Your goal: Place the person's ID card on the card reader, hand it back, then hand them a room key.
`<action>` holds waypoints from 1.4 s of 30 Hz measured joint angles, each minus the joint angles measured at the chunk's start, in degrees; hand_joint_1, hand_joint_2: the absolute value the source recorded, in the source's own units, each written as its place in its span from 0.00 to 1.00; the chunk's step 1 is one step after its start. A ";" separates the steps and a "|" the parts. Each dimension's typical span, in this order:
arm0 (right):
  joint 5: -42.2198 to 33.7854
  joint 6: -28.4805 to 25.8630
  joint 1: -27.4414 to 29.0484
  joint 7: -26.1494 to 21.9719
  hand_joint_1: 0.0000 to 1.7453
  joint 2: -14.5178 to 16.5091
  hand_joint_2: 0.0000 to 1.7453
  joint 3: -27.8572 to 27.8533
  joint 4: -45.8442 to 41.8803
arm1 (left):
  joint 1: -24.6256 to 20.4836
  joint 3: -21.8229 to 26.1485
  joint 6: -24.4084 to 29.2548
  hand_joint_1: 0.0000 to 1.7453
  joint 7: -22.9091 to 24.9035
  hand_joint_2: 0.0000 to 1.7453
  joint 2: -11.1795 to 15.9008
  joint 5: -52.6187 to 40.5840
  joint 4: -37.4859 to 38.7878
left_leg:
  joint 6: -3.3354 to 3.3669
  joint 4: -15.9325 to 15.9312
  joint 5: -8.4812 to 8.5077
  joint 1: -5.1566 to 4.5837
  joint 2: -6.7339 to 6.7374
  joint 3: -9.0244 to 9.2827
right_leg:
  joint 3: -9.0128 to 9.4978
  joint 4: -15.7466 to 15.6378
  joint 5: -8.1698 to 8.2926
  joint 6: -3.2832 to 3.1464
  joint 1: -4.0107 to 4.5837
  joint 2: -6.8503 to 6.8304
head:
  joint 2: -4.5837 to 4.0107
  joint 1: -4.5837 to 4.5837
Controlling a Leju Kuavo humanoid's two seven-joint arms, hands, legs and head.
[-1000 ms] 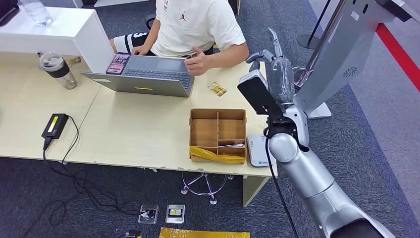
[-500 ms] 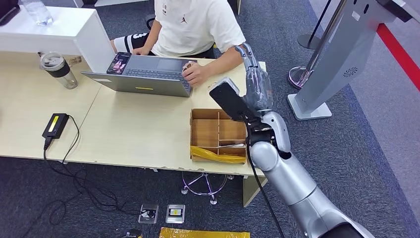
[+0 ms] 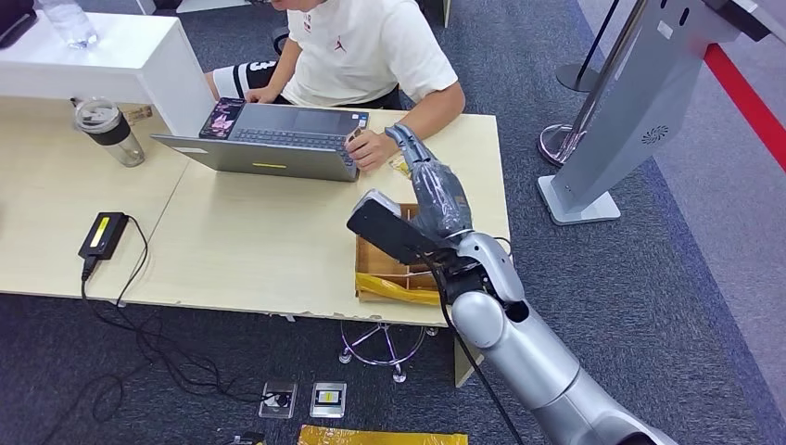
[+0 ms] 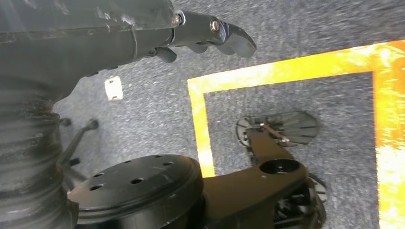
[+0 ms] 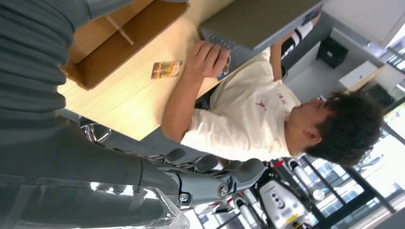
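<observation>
The right hand [image 3: 434, 190] has swung in from beside the grey kiosk stand [image 3: 640, 102] and now hangs over the wooden divided box [image 3: 371, 262], fingers [image 5: 217, 172] loosely extended and holding nothing, reaching toward the ID card [image 5: 166, 69]. That card lies flat on the surface [image 3: 250, 232] just beside the person's hand [image 3: 371, 148], which rests on the laptop [image 3: 278, 139]. So the pickup is not yet made. The left hand [image 4: 200, 36] hangs over the carpet, fingers open with nothing in them.
</observation>
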 joint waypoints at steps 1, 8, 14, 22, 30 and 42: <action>0.01 0.57 0.00 -0.02 0.00 0.10 1.00 0.43 0.00 | -0.03 0.00 0.38 0.00 1.01 1.00 0.03 0.11 0.00 | 0.00 0.00 0.00 0.00 0.00 0.00 | -0.01 0.00 0.00 0.00 0.00 0.00 | 0.00 0.00; 0.01 4.04 -0.02 0.01 0.00 -0.29 1.00 3.75 0.05 | -3.14 0.00 4.40 0.00 11.38 1.00 -1.20 -0.61 -0.10 | -0.01 0.00 0.01 -0.02 0.00 0.01 | -0.01 -0.01 0.01 0.01 -0.02 -0.01 | 0.00 0.01; 1.22 4.79 0.03 1.20 0.00 -0.80 1.00 7.13 0.12 | -5.87 0.00 3.55 0.00 14.69 1.00 -2.66 -1.49 -0.58 | -0.01 0.00 0.01 -0.02 0.01 0.01 | -0.01 -0.01 0.01 0.01 -0.02 0.00 | 0.00 0.00; 3.27 -3.20 -0.31 5.88 0.00 1.04 1.00 13.21 3.97 | -8.25 -0.03 4.29 0.00 15.34 1.00 -3.69 -2.61 -1.49 | -0.02 0.00 0.01 0.02 0.01 -0.02 | -0.02 0.01 0.00 -0.01 0.02 -0.01 | 0.00 -0.01; 3.60 -6.07 -1.33 6.49 0.00 2.91 1.00 17.63 11.00 | -9.04 -0.10 5.38 0.00 15.34 1.00 -4.11 -2.83 -1.89 | -0.02 0.00 0.02 0.00 -0.03 -0.02 | -0.01 0.00 0.01 0.00 0.00 -0.02 | 0.00 0.01; 6.05 -5.36 -1.88 9.19 0.00 3.67 1.00 20.50 14.30 | -9.32 -0.55 5.21 0.00 15.81 1.00 -4.41 -1.38 -2.67 | -0.02 0.00 0.02 0.00 -0.01 -0.02 | -0.03 0.00 0.00 0.00 0.00 0.01 | 0.00 0.00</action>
